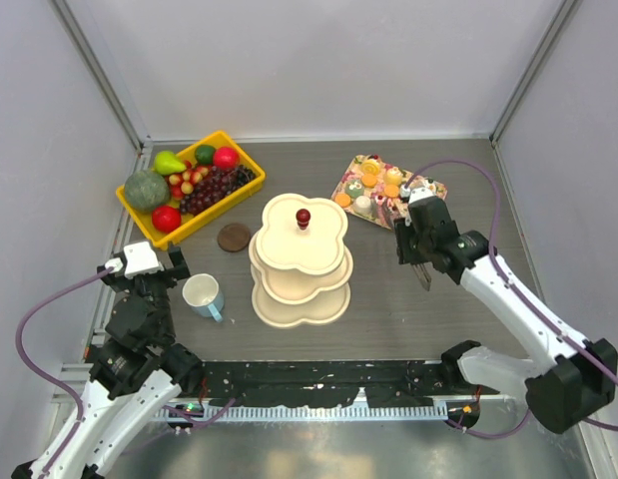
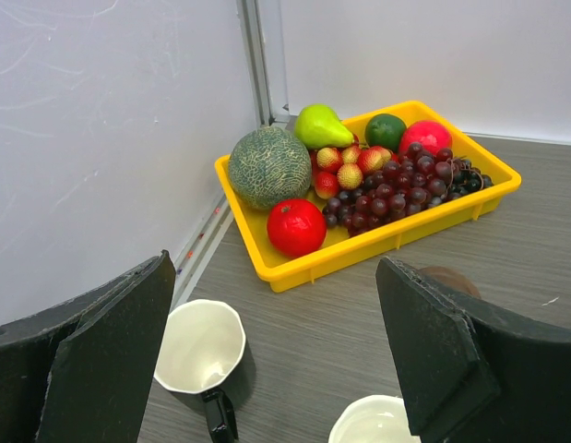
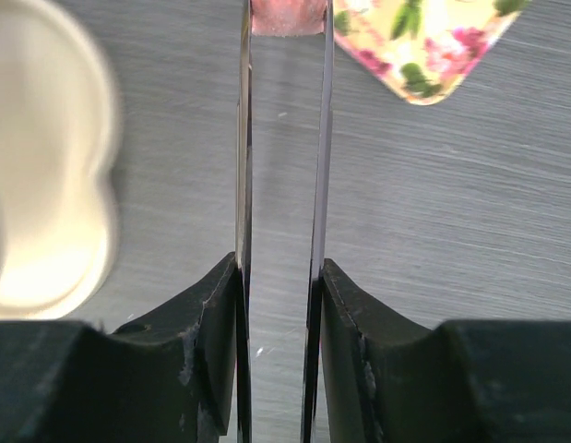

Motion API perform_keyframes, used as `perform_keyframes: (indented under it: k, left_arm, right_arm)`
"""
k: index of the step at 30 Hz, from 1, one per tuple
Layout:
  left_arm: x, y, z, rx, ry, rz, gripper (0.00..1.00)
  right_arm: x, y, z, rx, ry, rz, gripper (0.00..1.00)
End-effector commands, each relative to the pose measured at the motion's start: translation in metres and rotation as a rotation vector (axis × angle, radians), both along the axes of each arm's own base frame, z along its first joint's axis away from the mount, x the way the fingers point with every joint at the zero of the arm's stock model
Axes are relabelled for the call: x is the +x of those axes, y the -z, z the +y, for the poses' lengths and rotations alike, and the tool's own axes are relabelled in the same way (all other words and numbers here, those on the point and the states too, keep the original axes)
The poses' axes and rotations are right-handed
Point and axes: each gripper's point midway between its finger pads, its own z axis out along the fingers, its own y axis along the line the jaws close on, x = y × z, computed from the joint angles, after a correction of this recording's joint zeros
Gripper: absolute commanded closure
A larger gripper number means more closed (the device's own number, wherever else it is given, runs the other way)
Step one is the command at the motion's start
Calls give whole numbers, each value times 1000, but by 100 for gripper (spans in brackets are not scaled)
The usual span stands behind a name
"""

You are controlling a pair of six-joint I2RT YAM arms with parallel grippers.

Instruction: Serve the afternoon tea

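Observation:
The cream three-tier stand (image 1: 301, 261) with its red knob (image 1: 303, 216) stands mid-table, its tiers bare. My right gripper (image 1: 413, 244) (image 3: 279, 268) is shut on metal tongs (image 3: 317, 166), just left of the floral tray's corner. A pink pastry (image 3: 287, 17) sits between the tong tips. More pastries (image 1: 378, 185) lie on the tray. My left gripper (image 1: 147, 271) (image 2: 276, 305) hangs open near the pale blue mug (image 1: 202, 295) (image 2: 377, 423). A round brown coaster (image 1: 234, 237) lies left of the stand.
A yellow bin (image 1: 229, 140) (image 2: 359, 254) of fruit stands at the back left. The floral tray (image 1: 438, 188) (image 3: 423, 46) lies at the back right. White walls close in the table on three sides.

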Motion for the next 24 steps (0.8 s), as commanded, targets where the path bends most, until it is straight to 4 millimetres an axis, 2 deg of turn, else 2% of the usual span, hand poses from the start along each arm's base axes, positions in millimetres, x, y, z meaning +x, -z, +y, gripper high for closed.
perform_keyframes:
  k: [1, 8, 11, 16, 20, 24]
  left_arm:
    - [1, -9, 0, -41, -9, -44, 2]
    - [1, -8, 2, -39, -17, -42, 2]
    - [2, -8, 1, -38, -19, -39, 2]
    - [3, -7, 0, -36, -15, -34, 2]
    - [3, -6, 1, -36, -20, -34, 2]
    - [4, -5, 0, -32, -15, -30, 2]
  right_arm:
    - [-35, -8, 24, 90, -43, -17, 71]
    - [-85, 14, 43, 189, -118, 19, 72]
    - [-102, 15, 55, 243, -171, 9, 72]
    - [-120, 20, 79, 314, -256, 12, 72]
    - [-131, 33, 92, 330, -302, 46, 72]
    - [-138, 34, 102, 351, -350, 30, 72]
